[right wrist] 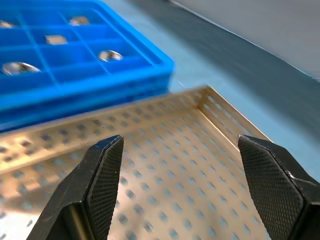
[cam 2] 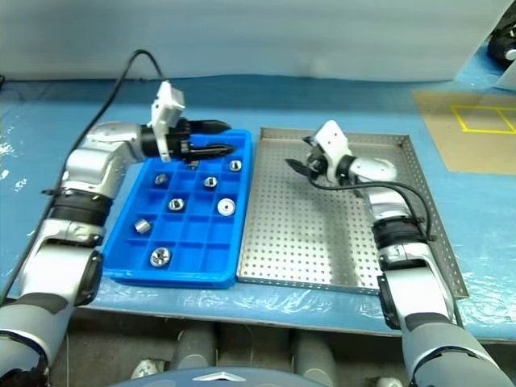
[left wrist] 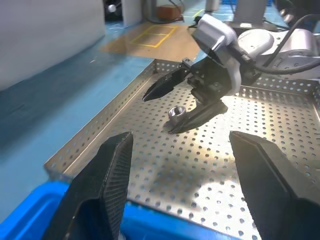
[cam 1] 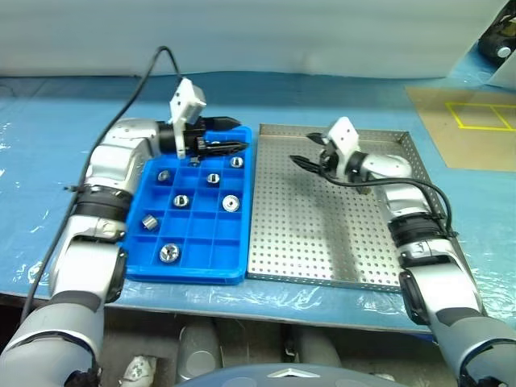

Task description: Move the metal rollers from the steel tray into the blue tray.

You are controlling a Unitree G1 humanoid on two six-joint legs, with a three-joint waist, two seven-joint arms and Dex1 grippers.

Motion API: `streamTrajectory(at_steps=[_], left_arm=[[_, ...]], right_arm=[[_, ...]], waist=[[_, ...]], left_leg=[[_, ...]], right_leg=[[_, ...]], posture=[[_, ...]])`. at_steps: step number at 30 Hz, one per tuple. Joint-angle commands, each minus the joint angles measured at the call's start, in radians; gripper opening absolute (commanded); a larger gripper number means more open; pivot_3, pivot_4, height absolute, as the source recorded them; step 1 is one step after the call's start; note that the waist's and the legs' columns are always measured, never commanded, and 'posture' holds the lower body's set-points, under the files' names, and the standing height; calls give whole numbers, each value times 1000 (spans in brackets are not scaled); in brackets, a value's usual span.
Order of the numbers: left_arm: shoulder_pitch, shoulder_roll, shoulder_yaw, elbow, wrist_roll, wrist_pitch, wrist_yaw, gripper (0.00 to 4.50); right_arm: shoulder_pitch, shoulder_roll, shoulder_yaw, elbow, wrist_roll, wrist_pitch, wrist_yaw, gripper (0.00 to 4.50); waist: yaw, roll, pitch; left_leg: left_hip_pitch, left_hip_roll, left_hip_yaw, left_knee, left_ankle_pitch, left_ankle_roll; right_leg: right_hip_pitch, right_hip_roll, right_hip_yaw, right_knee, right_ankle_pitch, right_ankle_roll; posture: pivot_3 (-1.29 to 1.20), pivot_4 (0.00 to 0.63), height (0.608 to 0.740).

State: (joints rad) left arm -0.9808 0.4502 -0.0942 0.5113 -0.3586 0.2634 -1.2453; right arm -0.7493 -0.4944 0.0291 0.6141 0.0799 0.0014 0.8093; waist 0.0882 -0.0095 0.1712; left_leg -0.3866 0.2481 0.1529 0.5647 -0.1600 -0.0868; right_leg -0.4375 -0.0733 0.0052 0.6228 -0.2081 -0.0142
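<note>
The blue tray (cam 1: 185,274) lies on the left, with several metal rollers (cam 1: 230,203) in its compartments. To its right is the steel tray (cam 1: 322,234). One roller (left wrist: 176,112) stands on its perforated floor under the wrist of my open right gripper (cam 1: 306,153). It sits well below the fingers, and they do not touch it. That gripper hovers over the steel tray's far part, pointing left. My left gripper (cam 1: 235,135) is open and holds nothing. It hangs over the blue tray's far right corner, pointing right at the other gripper.
A pale blue sheet (cam 1: 48,145) covers the table. A brown board with yellow tape lines (cam 1: 472,121) lies at the far right. A black cable (cam 1: 137,81) arcs up from my left arm. The table's front edge runs just below both trays.
</note>
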Motion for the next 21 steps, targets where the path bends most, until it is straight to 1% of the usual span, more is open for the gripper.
streamTrajectory(at_steps=[1, 5, 7, 10, 14, 21], left_arm=[[-62, -50, -16, 89, 34, -90, -43, 3242], [-96, -120, -36, 183, 63, -141, -94, 3242], [-101, -144, -47, 216, 79, -158, -122, 3242], [-109, -170, -52, 259, 99, -176, -144, 3242], [-121, -207, -67, 326, 143, -224, -145, 3242], [-129, -234, -54, 397, 192, -275, -111, 3242]], right_arm=[[54, -60, -80, -22, 9, -14, -64, 3726], [173, -121, -141, -76, 22, 3, -109, 3726], [225, -134, -166, -118, 35, 18, -119, 3726], [269, -140, -188, -154, 41, 37, -140, 3726], [294, -128, -187, -157, 39, 44, -153, 3726], [263, -86, -146, -125, 20, 34, -155, 3726]], waist=[[-4, 0, 0], [-20, 0, 0], [-27, 0, 0], [-51, 0, 0], [-66, 0, 0], [-74, 0, 0]], left_leg=[[0, 0, 0, 0, -1, 1], [0, -2, 0, 3, -3, 5], [0, -3, 0, 4, -3, 6], [1, -3, 1, 5, -4, 7], [3, -4, 2, 8, -5, 9], [3, -6, 4, 12, -8, 14]], right_leg=[[0, 0, 1, 0, 0, 0], [2, -1, 2, -1, 0, 1], [2, -1, 3, -3, 0, 1], [2, 0, 4, -3, 0, 1], [3, 0, 8, -3, 1, 1], [5, -1, 15, -3, 3, 4]], posture=[[-193, 150, 740], [-242, 150, 740], [-254, 150, 740], [-280, 150, 740], [-289, 150, 740], [-273, 150, 740]])
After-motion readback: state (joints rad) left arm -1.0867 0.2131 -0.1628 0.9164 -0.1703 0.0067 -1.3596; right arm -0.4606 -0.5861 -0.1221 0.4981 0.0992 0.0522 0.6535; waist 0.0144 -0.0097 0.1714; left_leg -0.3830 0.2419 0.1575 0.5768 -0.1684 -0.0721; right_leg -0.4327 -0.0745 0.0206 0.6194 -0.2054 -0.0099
